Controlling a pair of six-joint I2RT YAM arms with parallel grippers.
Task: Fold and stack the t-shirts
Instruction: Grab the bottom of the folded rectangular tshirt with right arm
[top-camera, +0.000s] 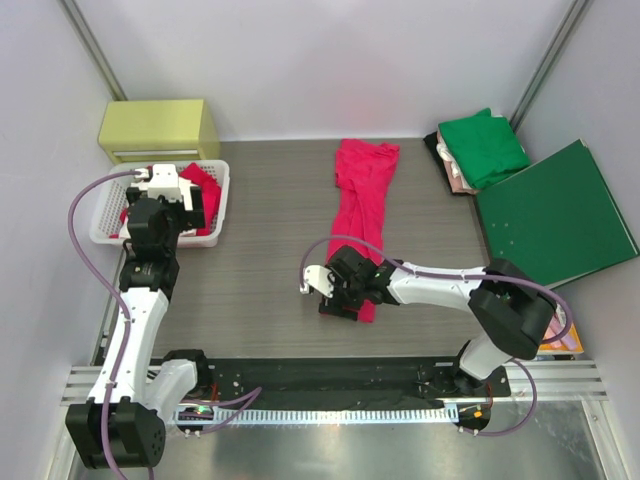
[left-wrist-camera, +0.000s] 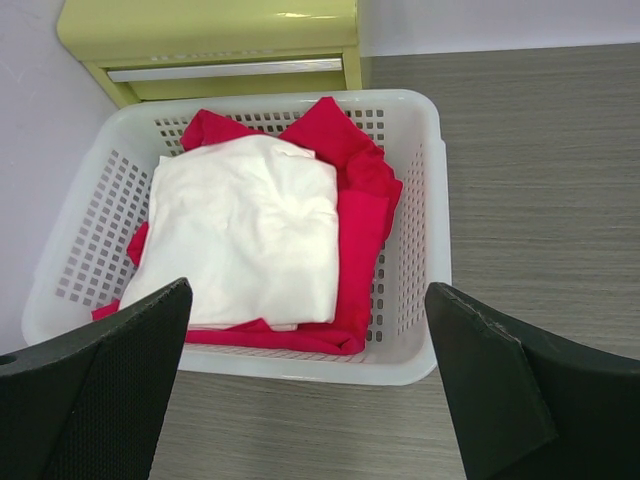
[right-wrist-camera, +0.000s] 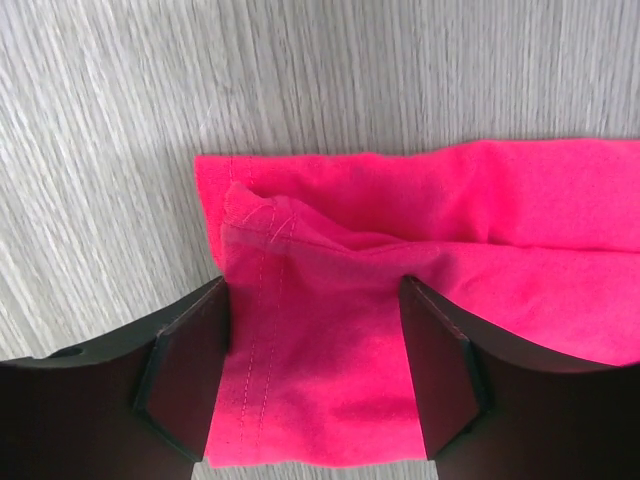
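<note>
Where the pink t-shirt (top-camera: 362, 205) lies: stretched as a long narrow strip down the middle of the desk (top-camera: 260, 250), with its stitched hem end nearest the arms.
Right gripper (right-wrist-camera: 315, 290): down on the near hem end of the pink t-shirt, jaws partly apart with a finger on each side of a band of cloth, not pinched shut.
Left gripper (left-wrist-camera: 307, 290): well to the left of the pink t-shirt, jaws wide and holding nothing, hovering over the basket.
Basket (left-wrist-camera: 432, 180): far left of the pink t-shirt; it holds a folded white garment (left-wrist-camera: 250, 235) lying on a red garment (left-wrist-camera: 360, 215).
Green t-shirt (top-camera: 485, 145): to the right of the pink t-shirt's far end, folded, on top of a pale garment (top-camera: 455, 175).
Folder (top-camera: 555, 215): dark green and flat, further right of the pink t-shirt, just beside the green t-shirt.
</note>
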